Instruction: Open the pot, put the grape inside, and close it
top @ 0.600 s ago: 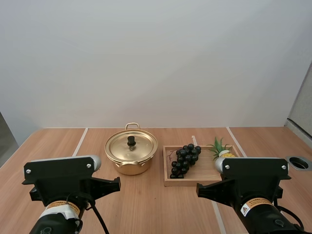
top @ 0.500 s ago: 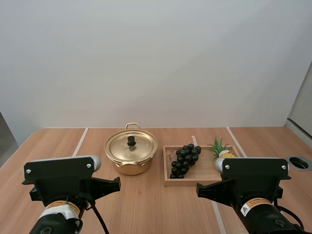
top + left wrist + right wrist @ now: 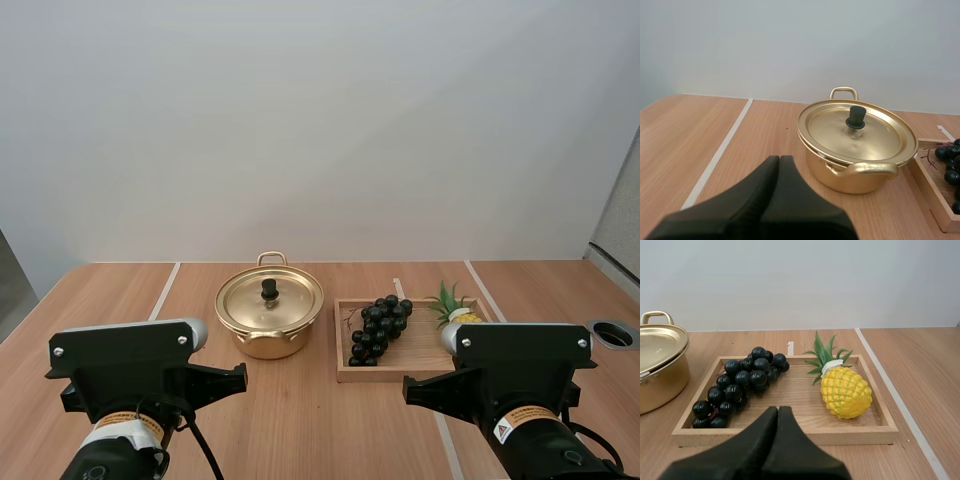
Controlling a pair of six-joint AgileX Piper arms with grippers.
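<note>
A golden pot [image 3: 268, 322] stands on the table with its lid [image 3: 857, 130] on, a black knob [image 3: 856, 116] at the lid's centre. Right of it a bunch of dark grapes [image 3: 380, 325] lies in a wooden tray [image 3: 345, 372]. My left gripper [image 3: 779, 165] is shut on nothing, its fingers together as one wedge, short of the pot [image 3: 855, 150]. My right gripper [image 3: 778, 415] is shut too, in front of the tray [image 3: 785, 436], with the grapes [image 3: 740, 385] just beyond it to the left.
A toy pineapple [image 3: 844, 388] lies in the tray's right half, also in the high view as the pineapple [image 3: 452, 305]. A round hole [image 3: 613, 333] sits in the table at the far right. Both grippers and wrists show at the near corners of the high view.
</note>
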